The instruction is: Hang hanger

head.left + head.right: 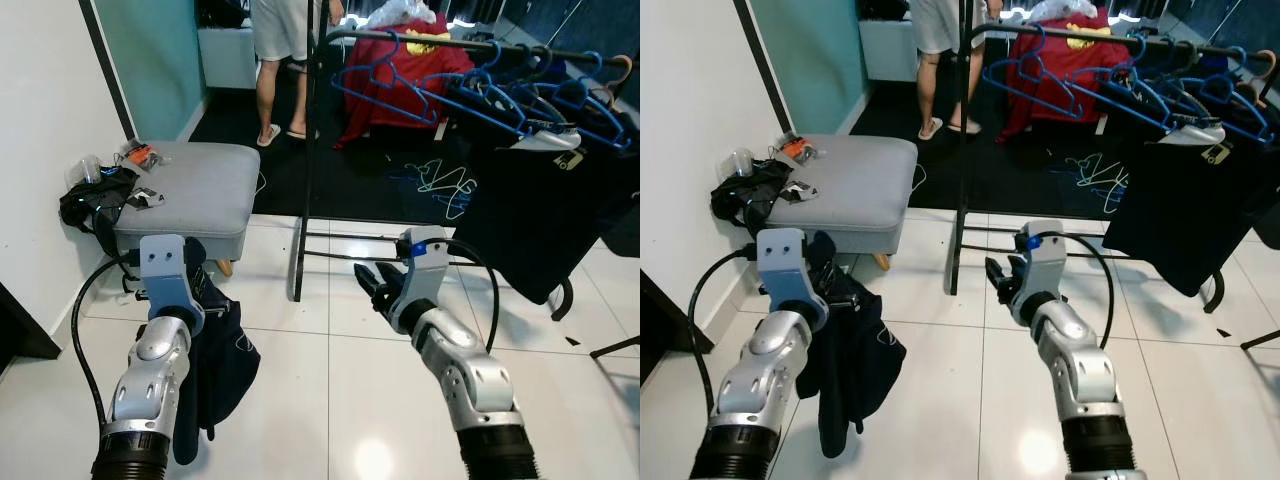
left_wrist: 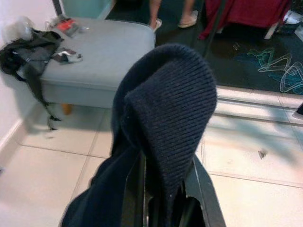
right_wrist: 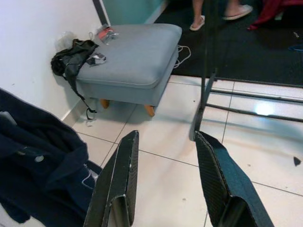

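Observation:
A dark navy garment [image 1: 225,360] hangs from my left gripper [image 2: 165,201], which is shut on its ribbed collar [image 2: 170,104]. I cannot make out a hanger inside the cloth. My right gripper [image 1: 376,285] is held open over the white tiles, nothing between its fingers [image 3: 118,184]. Ahead stands a black clothes rack [image 1: 308,150]. Its rail [image 1: 480,45] carries several blue hangers [image 1: 400,88] and a dark garment [image 1: 540,210]. The rack is beyond both grippers.
A grey ottoman [image 1: 200,185] stands at the left against the white wall, with a black bag [image 1: 90,200] and small items on it. A person's legs [image 1: 272,80] are behind the rack. Light blue hangers [image 1: 445,188] lie on the dark carpet.

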Tool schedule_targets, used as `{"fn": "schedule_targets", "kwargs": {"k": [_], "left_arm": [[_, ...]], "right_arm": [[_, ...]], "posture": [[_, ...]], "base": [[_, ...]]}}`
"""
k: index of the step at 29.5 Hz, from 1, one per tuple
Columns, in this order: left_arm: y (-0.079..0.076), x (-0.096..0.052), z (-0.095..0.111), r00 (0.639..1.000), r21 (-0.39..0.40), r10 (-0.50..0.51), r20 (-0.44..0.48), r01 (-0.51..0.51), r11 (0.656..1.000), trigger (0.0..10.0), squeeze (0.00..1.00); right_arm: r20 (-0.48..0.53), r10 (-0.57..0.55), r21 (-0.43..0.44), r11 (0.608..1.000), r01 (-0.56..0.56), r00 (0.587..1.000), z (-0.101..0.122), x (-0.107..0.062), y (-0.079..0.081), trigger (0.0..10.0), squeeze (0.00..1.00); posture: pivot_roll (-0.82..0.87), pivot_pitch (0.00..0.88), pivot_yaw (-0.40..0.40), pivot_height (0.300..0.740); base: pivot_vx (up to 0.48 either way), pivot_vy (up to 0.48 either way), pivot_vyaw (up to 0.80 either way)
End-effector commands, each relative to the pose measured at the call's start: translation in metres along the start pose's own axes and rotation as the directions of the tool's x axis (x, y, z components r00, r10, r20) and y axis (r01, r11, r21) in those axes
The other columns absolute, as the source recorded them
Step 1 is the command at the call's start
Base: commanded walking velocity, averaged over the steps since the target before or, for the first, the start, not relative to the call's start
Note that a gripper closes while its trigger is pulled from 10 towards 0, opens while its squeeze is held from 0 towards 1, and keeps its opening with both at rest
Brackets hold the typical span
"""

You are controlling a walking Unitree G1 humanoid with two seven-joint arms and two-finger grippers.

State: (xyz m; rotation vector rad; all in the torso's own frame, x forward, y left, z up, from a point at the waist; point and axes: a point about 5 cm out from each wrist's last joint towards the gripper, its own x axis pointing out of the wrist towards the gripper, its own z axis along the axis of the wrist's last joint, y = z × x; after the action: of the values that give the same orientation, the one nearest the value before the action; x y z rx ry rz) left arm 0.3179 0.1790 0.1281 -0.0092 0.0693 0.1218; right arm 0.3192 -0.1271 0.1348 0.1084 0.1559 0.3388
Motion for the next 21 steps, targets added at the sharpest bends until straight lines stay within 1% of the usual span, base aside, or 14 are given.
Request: {"fn": "schedule_targets", "kwargs": {"k": [1, 2, 4, 5, 6, 7, 8, 10, 12, 15, 17, 18, 19, 21], "left_arm": [[-0.001, 0.0, -0.004, 0.998, 0.055, 0.034, -0.044, -0.032, 0.998, 10.0, 0.0], [-0.001, 0.0, -0.004, 0.998, 0.055, 0.034, -0.044, -0.032, 0.998, 10.0, 0.0], [0.0, 0.001, -0.009, 0.995, 0.053, 0.037, -0.096, -0.032, 0.998, 10.0, 0.0], [0.0, 0.001, -0.009, 0.995, 0.053, 0.037, -0.096, -0.032, 0.998, 10.0, 0.0], [0.0, 0.001, -0.009, 0.995, 0.012, 0.028, -0.099, -0.027, 1.0, 10.0, 0.0], [-0.002, 0.001, -0.006, 0.996, -0.023, -0.006, -0.091, 0.004, 1.0, 10.0, 0.0], [-0.002, 0.001, -0.006, 0.996, -0.023, -0.006, -0.091, 0.004, 1.0, 10.0, 0.0], [-0.005, 0.001, -0.002, 0.997, -0.059, -0.045, -0.067, 0.041, 0.997, 10.0, 0.0], [-0.006, 0.001, -0.001, 0.998, -0.052, -0.047, -0.052, 0.045, 0.998, 10.0, 0.0], [-0.009, 0.0, -0.004, 0.995, -0.03, -0.058, -0.082, 0.055, 0.998, 10.0, 0.0], [-0.013, -0.001, -0.009, 0.989, -0.059, -0.092, -0.114, 0.086, 0.995, 10.0, 0.0], [-0.013, -0.001, -0.009, 0.989, -0.059, -0.092, -0.114, 0.086, 0.995, 10.0, 0.0], [-0.015, -0.001, -0.01, 0.988, -0.074, -0.107, -0.112, 0.099, 0.992, 10.0, 0.0], [-0.018, 0.001, -0.007, 0.989, -0.071, -0.118, -0.094, 0.112, 0.991, 10.0, 0.0]], "right_arm": [[-0.001, -0.035, -0.077, 0.996, 0.035, 0.999, -0.006, -0.001, -0.003, 10.0, 0.0], [-0.001, -0.035, -0.077, 0.996, 0.035, 0.999, -0.006, -0.001, -0.003, 10.0, 0.0], [0.048, -0.084, -0.012, 0.996, 0.084, 0.995, -0.003, 0.001, -0.006, 10.0, 0.0], [0.048, -0.084, -0.012, 0.996, 0.084, 0.995, -0.003, 0.001, -0.006, 10.0, 0.0], [0.047, -0.116, 0.064, 0.992, 0.113, 0.992, -0.002, 0.002, -0.009, 10.0, 0.0], [0.018, -0.13, 0.096, 0.987, 0.127, 0.991, -0.003, 0.002, -0.011, 10.0, 0.0], [0.018, -0.13, 0.096, 0.987, 0.127, 0.991, -0.003, 0.002, -0.011, 10.0, 0.0], [-0.02, -0.128, 0.115, 0.985, 0.13, 0.992, -0.005, 0.002, -0.011, 10.0, 0.0], [-0.017, -0.126, 0.096, 0.987, 0.127, 0.992, -0.006, 0.001, -0.01, 10.0, 0.0], [-0.013, -0.107, 0.066, 0.992, 0.107, 0.994, -0.007, 0.002, -0.009, 10.0, 0.0], [-0.005, -0.127, 0.065, 0.99, 0.127, 0.992, -0.003, 0.003, -0.015, 10.0, 0.0], [-0.005, -0.127, 0.065, 0.99, 0.127, 0.992, -0.003, 0.003, -0.015, 10.0, 0.0], [0.005, -0.153, 0.061, 0.986, 0.152, 0.988, 0.0, 0.003, -0.02, 10.0, 0.0], [0.017, -0.2, 0.073, 0.977, 0.199, 0.98, 0.005, 0.002, -0.028, 10.0, 0.0]], "posture": [[0.0, 0.048, -0.02, 0.74], [0.0, 0.048, -0.02, 0.74], [-0.01, 0.053, -0.017, 0.74], [-0.01, 0.053, -0.017, 0.74], [-0.02, 0.063, -0.023, 0.74], [-0.02, 0.064, -0.029, 0.74], [-0.02, 0.064, -0.029, 0.74], [-0.02, 0.061, -0.035, 0.74], [-0.02, 0.056, -0.035, 0.74], [-0.03, 0.056, -0.024, 0.74], [-0.05, 0.06, -0.007, 0.74], [-0.05, 0.06, -0.007, 0.74], [-0.06, 0.05, 0.003, 0.74], [-0.06, 0.038, 0.008, 0.74]], "base": [[0.0, 0.0, 0.0], [0.0, 0.0, 0.0], [0.0, 0.0, 0.0], [0.0, 0.0, 0.0], [0.0, 0.0, 0.0], [0.0, 0.0, 0.0], [0.0, 0.0, 0.0], [0.0, 0.0, 0.0], [0.0, 0.0, 0.0], [0.0, 0.0, 0.0], [0.0, 0.0, 0.0], [0.0, 0.0, 0.0], [0.0, 0.0, 0.0], [0.0, 0.0, 0.0]]}}
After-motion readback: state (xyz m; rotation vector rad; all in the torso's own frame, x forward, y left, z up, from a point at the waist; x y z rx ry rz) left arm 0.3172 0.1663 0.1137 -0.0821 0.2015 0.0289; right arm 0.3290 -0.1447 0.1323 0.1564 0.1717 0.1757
